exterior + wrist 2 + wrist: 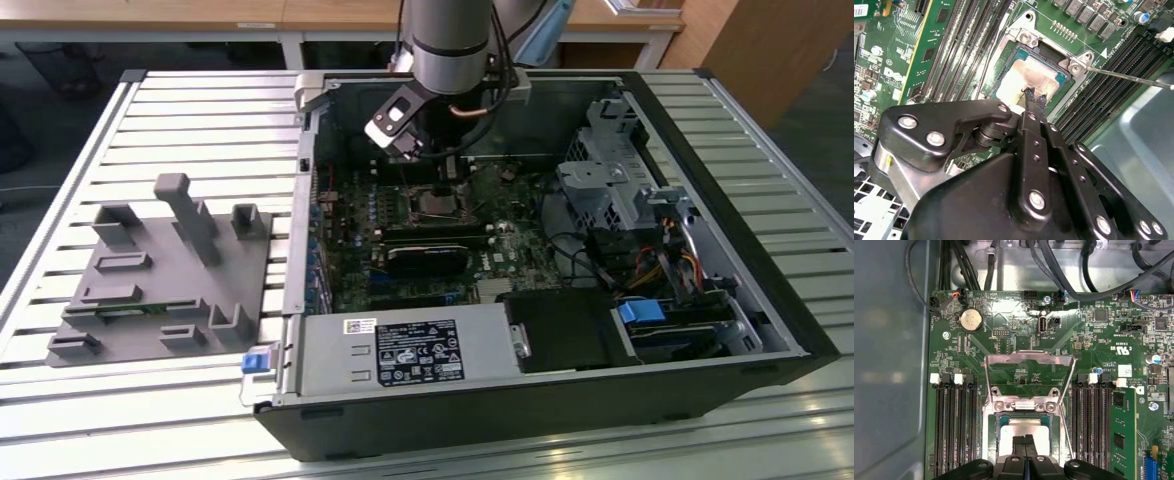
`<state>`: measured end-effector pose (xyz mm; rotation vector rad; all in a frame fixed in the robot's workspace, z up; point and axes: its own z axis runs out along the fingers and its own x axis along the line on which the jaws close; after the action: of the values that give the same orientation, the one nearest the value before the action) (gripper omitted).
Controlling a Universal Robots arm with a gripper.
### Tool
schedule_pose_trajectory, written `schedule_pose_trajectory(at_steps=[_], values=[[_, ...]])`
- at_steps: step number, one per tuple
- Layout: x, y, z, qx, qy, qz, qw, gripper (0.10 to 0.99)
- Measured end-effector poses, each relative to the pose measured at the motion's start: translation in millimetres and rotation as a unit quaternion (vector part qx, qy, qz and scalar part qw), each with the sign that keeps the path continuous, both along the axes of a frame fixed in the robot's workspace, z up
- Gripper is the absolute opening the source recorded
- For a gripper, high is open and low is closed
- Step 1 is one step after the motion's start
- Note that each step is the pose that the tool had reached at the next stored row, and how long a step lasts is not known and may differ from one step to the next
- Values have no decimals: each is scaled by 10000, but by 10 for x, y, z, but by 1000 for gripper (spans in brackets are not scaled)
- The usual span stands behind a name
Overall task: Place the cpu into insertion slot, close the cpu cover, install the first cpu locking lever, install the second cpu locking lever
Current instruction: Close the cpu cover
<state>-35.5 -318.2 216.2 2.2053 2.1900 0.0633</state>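
The cpu [1016, 429] [1036, 75], a silvery-tan square, lies flat in the insertion slot [990, 432] [438, 204] on the green board. My gripper [1024, 441] [1030, 94] [447, 180] stands straight above it, its black fingers shut together with nothing between them. The tips rest on or just over the chip's near edge. The cpu cover [1029, 357], a silver frame, is folded open behind the slot and stands tilted up over the board. A thin locking lever [1134, 79] sticks out sideways past the slot's corner. The fingers hide part of the chip.
Long black memory slots [954, 430] [1094, 425] flank the socket on both sides. A black graphics card [427, 258], the power supply [400, 350] and a drive cage [614, 180] crowd the open case. A grey fixture [160, 270] sits on the slatted table at the exterior view's left.
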Motion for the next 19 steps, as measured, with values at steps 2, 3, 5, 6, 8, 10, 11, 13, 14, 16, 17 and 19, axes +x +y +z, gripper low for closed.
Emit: schedule_pose_trajectory(at_steps=[2,3,5,6,8,10,11,13,14,16,17,19], values=[[0,0,2,0,0,0,10000,106],[0,0,4,-1,0,0,10000,106],[0,0,10,-2,1,0,10000,106],[0,-1,14,-1,1,0,10000,106],[0,0,24,1,0,0,10000,106],[0,0,40,2,0,0,10000,106],[0,0,49,4,0,0,10000,106],[0,0,69,5,0,0,10000,106],[0,0,79,6,0,0,10000,106],[0,0,103,5,1,0,10000,106],[0,0,113,5,1,0,10000,106],[0,0,134,6,0,0,10000,106]])
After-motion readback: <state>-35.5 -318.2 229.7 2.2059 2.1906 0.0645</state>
